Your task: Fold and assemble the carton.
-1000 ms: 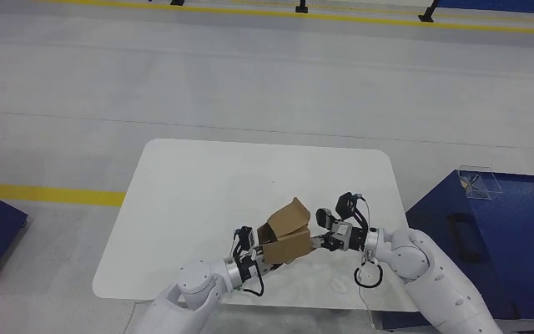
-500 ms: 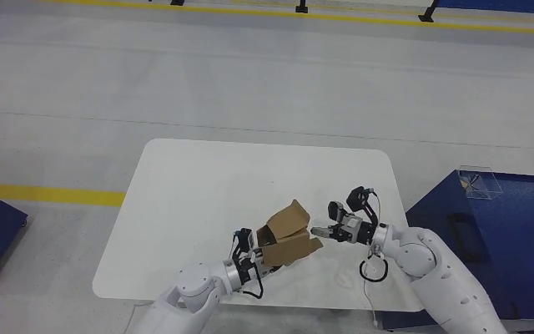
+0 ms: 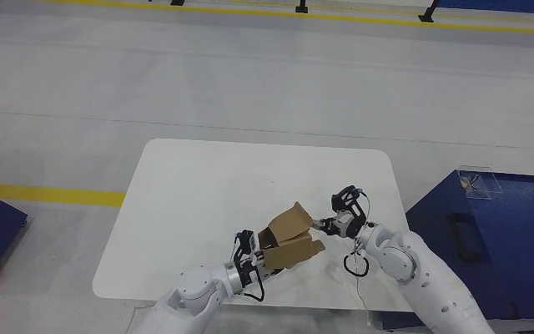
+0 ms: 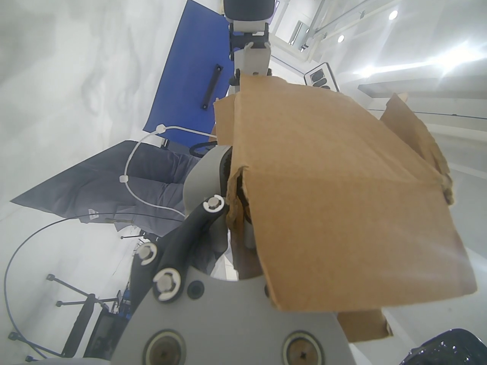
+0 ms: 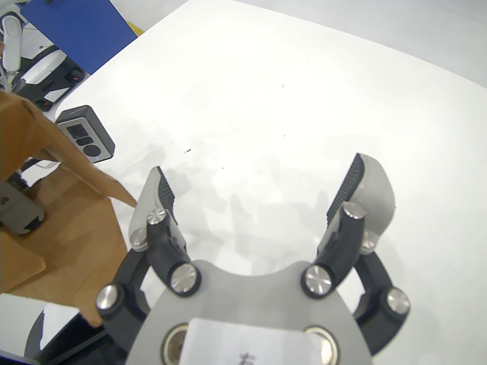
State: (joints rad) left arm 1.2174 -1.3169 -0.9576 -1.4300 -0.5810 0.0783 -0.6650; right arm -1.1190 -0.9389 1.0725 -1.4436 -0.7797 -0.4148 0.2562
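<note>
L gripper (image 4: pixel 235 207) pinches the carton (image 3: pixel 288 236) at one edge, holding it tilted over the table (image 3: pixel 209 184), nr the front. R gripper (image 5: pixel 262 182) sits just beside it, jaws spread wide.

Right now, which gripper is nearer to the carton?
Left. The left gripper is clamped on one edge of the carton, so it touches it. The right gripper sits open just beside a flap, with nothing between its fingers.
</note>
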